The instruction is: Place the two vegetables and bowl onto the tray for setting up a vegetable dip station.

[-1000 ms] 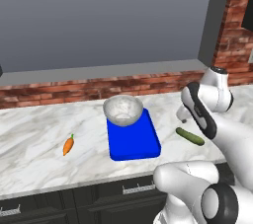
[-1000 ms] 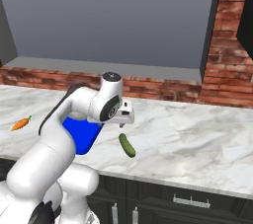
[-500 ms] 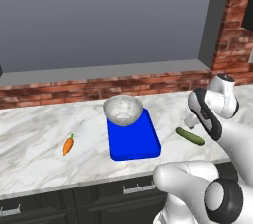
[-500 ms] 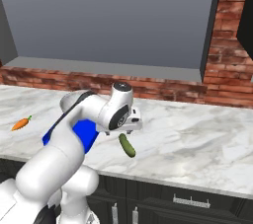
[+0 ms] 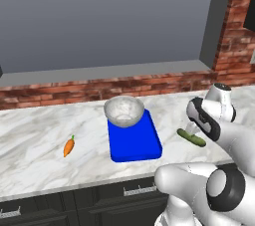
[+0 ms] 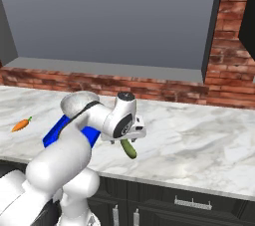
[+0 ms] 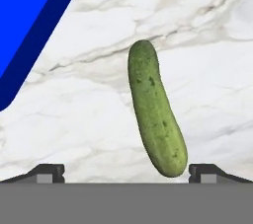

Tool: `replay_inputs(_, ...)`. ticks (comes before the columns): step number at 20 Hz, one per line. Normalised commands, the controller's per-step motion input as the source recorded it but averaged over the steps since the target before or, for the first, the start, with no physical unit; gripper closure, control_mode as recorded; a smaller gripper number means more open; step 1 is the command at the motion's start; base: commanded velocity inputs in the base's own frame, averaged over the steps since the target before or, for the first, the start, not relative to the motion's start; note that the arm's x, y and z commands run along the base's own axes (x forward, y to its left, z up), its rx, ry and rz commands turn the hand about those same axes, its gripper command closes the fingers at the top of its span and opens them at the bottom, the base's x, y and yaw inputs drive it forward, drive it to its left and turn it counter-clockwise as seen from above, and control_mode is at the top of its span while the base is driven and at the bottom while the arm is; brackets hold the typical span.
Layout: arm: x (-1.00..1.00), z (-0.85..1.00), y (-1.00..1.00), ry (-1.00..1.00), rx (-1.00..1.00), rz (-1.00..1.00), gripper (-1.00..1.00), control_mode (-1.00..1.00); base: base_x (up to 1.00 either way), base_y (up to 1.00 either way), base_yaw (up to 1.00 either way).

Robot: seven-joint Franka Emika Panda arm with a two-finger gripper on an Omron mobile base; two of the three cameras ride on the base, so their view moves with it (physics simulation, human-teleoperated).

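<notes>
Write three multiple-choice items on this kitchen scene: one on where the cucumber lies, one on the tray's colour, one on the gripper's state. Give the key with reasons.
1. Where does the cucumber lie?
A. on the marble counter beside the tray
B. inside the bowl
C. on the tray

2. What colour is the tray?
A. red
B. bright blue
C. grey

3. How does the gripper stand?
A. shut on the carrot
B. shut on the cucumber
C. open, above the cucumber

Key:
1 A, as the hand view shows it on the counter, apart from the tray's edge.
2 B, as both base views show it blue.
3 C, as the fingertips stand wide apart in the hand view, holding nothing, with the cucumber's near end between them.
</notes>
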Motion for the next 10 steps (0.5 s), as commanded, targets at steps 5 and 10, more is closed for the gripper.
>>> replay_inputs(5, 0.10, -0.36, -0.10, 0.02, 0.00, 0.03, -1.00, -1.00, 0.00, 0.00, 0.00)
replay_inputs(10, 0.18, -0.35, -0.01, 0.05, 0.00, 0.02, -1.00, -1.00, 0.00, 0.00, 0.00)
